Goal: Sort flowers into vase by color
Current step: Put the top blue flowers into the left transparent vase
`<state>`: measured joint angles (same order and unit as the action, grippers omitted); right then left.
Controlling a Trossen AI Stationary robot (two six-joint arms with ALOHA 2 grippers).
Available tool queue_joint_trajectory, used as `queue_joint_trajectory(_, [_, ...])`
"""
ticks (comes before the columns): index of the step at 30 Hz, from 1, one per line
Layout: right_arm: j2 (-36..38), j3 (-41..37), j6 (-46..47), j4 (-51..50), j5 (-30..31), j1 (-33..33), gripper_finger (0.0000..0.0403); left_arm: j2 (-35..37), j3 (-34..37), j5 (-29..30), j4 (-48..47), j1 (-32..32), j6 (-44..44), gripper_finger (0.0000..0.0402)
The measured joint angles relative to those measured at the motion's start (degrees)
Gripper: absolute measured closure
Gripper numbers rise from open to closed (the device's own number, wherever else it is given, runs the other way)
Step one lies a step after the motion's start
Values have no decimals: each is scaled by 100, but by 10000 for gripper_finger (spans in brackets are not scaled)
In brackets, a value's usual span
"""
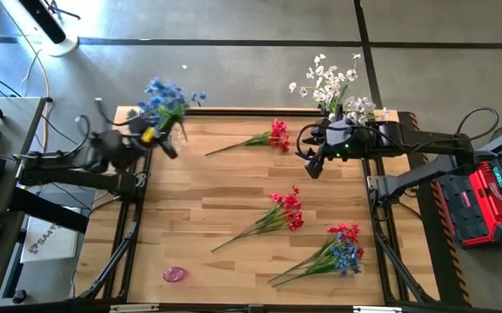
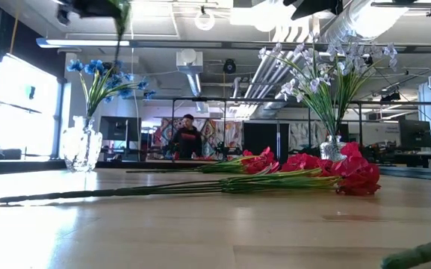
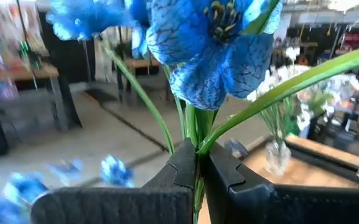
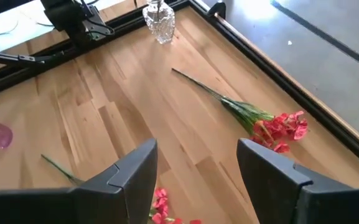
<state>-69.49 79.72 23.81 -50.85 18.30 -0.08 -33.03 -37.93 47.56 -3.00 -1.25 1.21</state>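
Left jaws: the left gripper (image 3: 198, 168) is pinched tight on the green stems of a blue flower (image 3: 213, 46), blossoms standing up past the fingertips.
Where that is: up at the far left corner of the table (image 1: 233, 187), right by the blue bunch (image 1: 165, 97) already in its glass vase (image 2: 81, 147).
Right jaws: the right gripper (image 4: 195, 168) is about half open and holding nothing, hanging over the far right of the table beside the white flowers (image 1: 333, 83) in their own vase.
Nearest target: a red spray (image 1: 272, 135) lies flat just left of the right gripper, blossoms toward it, stem trailing away toward the left arm, running roughly across the table.
Which arm: the right one looks much the nearer, I'd say, and it's the free one.
Others waiting: a second red spray (image 1: 281, 211) mid-table and a mixed red-and-blue bundle (image 1: 338, 248) near the front right, both slanting down-left.
Odd bit: a small pink object (image 1: 175, 275) at the front edge.
No red vase that I can spot.
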Motion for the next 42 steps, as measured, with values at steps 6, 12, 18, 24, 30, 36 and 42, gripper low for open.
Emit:
queue_joint_trajectory(6, [0, 0, -33, 80, 70, -26, 194, 1033, 323, 588, -6, 21, 786, 401])
queue_joint_trajectory(12, [0, 0, -155, 250, 189, -30, 194, 1710, 959, 1611, 61, -51, 803, 401])
queue_joint_trajectory(18, [0, 0, -506, 820, 45, -224, 194, 1944, 1729, 1912, 557, -358, 807, 401])
queue_joint_trajectory(24, [0, 0, -494, 900, -252, -368, 194, 1992, 2328, 1525, 1558, -832, 882, 401])
queue_joint_trajectory(30, [0, 0, -381, 807, -387, -358, 194, 1993, 2391, 1216, 2316, -1088, 1424, 401])
queue_joint_trajectory(36, [0, 0, -310, 732, -378, -358, 194, 1993, 2402, 1257, 2243, -1268, 1693, 401])
queue_joint_trajectory(42, [0, 0, -311, 798, -350, -396, 194, 1993, 2406, 1048, 913, -1660, 655, 401])
